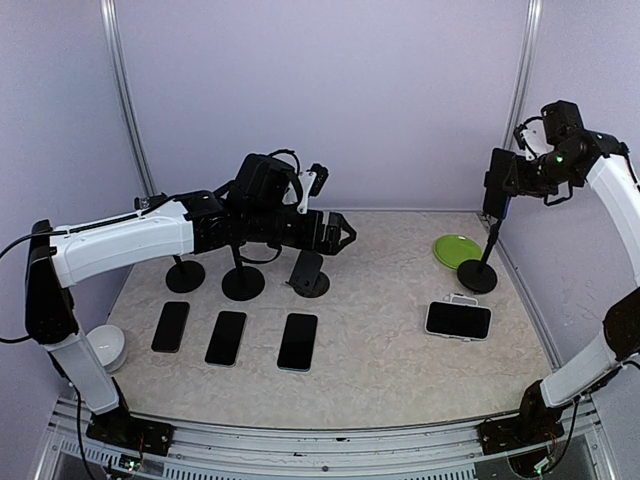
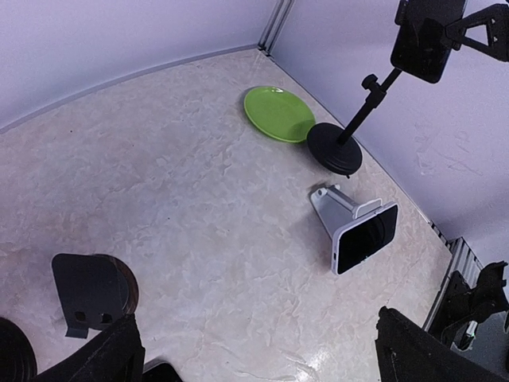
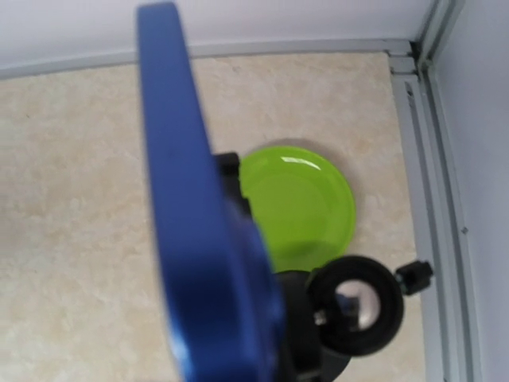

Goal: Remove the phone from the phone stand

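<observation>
A blue phone (image 1: 495,183) is up at the head of the tall black stand (image 1: 477,275) at the far right. My right gripper (image 1: 512,180) is closed on the phone's edge. In the right wrist view the phone (image 3: 199,239) fills the left side, edge on and blurred, and hides my fingers. The stand's ring head (image 3: 355,305) shows beside and below it. The left wrist view shows the phone (image 2: 421,36) on the stand's arm (image 2: 362,107). My left gripper (image 1: 340,232) hangs open and empty over mid-table, fingers (image 2: 99,358) wide apart.
A white stand holds another phone (image 1: 458,320) landscape at the front right. A green plate (image 1: 457,250) lies behind the tall stand. Three phones (image 1: 226,337) lie flat at the front left, with three black stands (image 1: 243,283) behind them. A white round object (image 1: 105,345) sits at the far left.
</observation>
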Action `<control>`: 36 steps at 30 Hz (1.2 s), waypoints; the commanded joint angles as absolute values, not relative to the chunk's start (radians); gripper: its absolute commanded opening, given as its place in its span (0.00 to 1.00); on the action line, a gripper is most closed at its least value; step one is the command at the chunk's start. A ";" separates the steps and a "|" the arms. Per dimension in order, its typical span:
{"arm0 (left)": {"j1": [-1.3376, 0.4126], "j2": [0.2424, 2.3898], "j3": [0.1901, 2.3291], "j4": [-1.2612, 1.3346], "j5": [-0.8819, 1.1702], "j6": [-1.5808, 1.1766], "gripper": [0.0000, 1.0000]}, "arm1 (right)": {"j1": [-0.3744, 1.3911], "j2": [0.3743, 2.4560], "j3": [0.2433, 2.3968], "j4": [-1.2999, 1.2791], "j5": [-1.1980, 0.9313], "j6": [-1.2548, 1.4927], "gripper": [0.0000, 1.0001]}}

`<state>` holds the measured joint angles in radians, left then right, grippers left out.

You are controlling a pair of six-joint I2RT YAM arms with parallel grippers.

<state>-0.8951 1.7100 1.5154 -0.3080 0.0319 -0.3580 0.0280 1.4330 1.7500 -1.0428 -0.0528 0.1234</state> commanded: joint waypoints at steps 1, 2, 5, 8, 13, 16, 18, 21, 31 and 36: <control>-0.888 1.668 1.519 -0.301 0.009 -0.354 0.99 | 0.077 1.453 1.860 -0.869 -0.114 0.153 0.00; -0.888 1.664 1.519 -0.301 0.005 -0.354 0.99 | 0.098 1.464 1.873 -0.866 -0.119 0.161 0.00; -0.888 1.654 1.517 -0.296 -0.002 -0.354 0.99 | 0.168 1.492 1.901 -0.851 -0.127 0.192 0.00; -0.889 1.639 1.510 -0.282 0.006 -0.354 0.99 | 0.248 1.518 1.927 -0.840 -0.114 0.219 0.00; -0.905 1.615 1.498 -0.256 -0.023 -0.359 0.99 | 0.362 1.543 1.940 -0.816 -0.082 0.262 0.00; -0.924 1.608 1.494 -0.242 -0.058 -0.360 0.99 | 0.424 1.551 1.931 -0.808 -0.056 0.288 0.00; -0.938 1.606 1.490 -0.230 -0.081 -0.360 0.99 | 0.465 1.548 1.910 -0.795 -0.049 0.303 0.00; -0.964 1.608 1.480 -0.207 -0.117 -0.360 0.99 | 0.517 1.538 1.859 -0.769 -0.043 0.323 0.00; -1.031 1.668 1.473 -0.107 -0.154 -0.392 0.99 | 0.613 1.511 1.734 -0.704 -0.047 0.388 0.00; -1.048 1.706 1.503 -0.121 -0.156 -0.391 0.99 | 0.639 1.499 1.677 -0.676 -0.073 0.424 0.00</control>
